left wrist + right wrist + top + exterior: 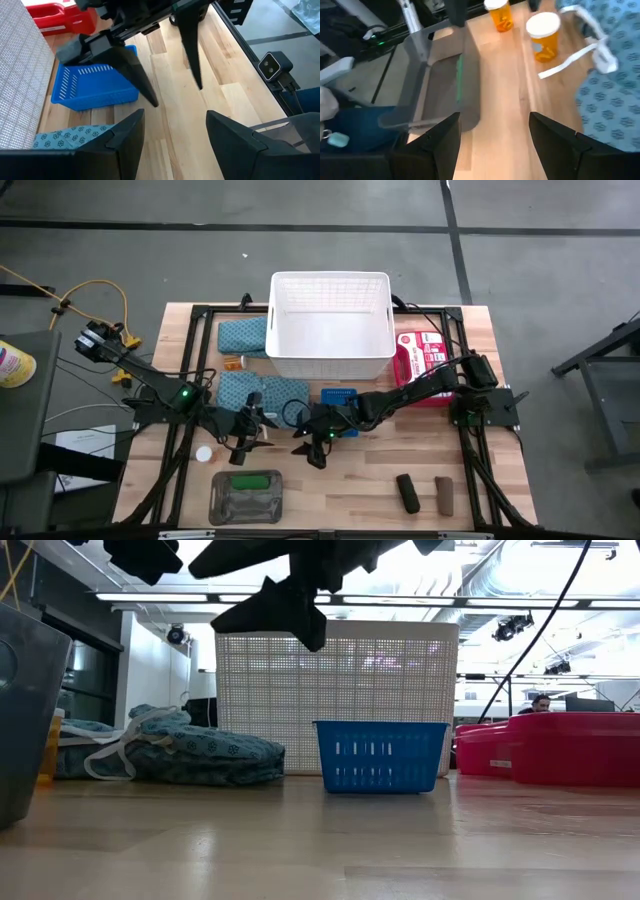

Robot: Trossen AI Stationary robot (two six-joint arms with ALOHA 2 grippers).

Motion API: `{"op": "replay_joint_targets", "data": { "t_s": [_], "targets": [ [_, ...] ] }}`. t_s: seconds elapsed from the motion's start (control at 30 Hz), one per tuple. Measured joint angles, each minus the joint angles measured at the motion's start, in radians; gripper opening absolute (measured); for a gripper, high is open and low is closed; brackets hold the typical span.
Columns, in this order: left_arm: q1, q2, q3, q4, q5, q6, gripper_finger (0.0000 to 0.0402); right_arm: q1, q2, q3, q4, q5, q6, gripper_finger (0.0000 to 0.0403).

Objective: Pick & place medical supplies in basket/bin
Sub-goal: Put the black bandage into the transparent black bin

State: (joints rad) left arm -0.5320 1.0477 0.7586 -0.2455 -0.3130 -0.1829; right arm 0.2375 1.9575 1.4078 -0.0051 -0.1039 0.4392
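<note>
The white grid basket (330, 330) stands at the table's far middle. One teal patterned cloth (243, 335) lies to its left, and another (265, 392) lies in front of it, with white strings (580, 50). A green roll (255, 480) lies in the grey tray (225, 505) at the near edge. The black roll (408, 492) and brown roll (443, 494) lie near right. An orange vial (232, 363) and a white-capped one (204, 453) stand on the left. My left gripper (248, 440) (175, 114) and right gripper (313, 448) (494, 116) hover open, facing each other over bare wood at mid table.
A small blue slotted basket (338, 397) (380, 755) sits in front of the white basket, close behind my right gripper. A red box (420, 360) lies at the right. The black frame rails (470, 450) run along the table's sides. Bare wood (340, 490) stretches between the tray and the rolls.
</note>
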Motion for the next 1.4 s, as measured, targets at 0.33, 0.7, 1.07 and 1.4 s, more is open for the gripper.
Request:
{"op": "replay_joint_targets", "data": {
  "t_s": [0.33, 0.7, 1.07, 1.4],
  "targets": [
    [0.000, 0.000, 0.000, 0.001, 0.000, 0.000, 0.0206, 0.044, -0.048, -0.001, -0.234, -0.001, -0.122, 0.0210],
    [0.000, 0.000, -0.001, 0.037, -0.001, 0.000, 0.0206, 0.202, -0.232, 0.000, -0.726, 0.178, 0.145, 0.0177],
    [0.000, 0.000, -0.001, 0.076, -0.002, 0.000, 0.0206, 0.448, -0.283, -0.002, -0.986, 0.307, 0.662, 0.0181],
    [0.000, 0.000, -0.001, 0.099, -0.002, 0.000, 0.0206, 0.645, -0.280, -0.009, -1.212, 0.280, 1.383, 0.0181]
  ]
}}
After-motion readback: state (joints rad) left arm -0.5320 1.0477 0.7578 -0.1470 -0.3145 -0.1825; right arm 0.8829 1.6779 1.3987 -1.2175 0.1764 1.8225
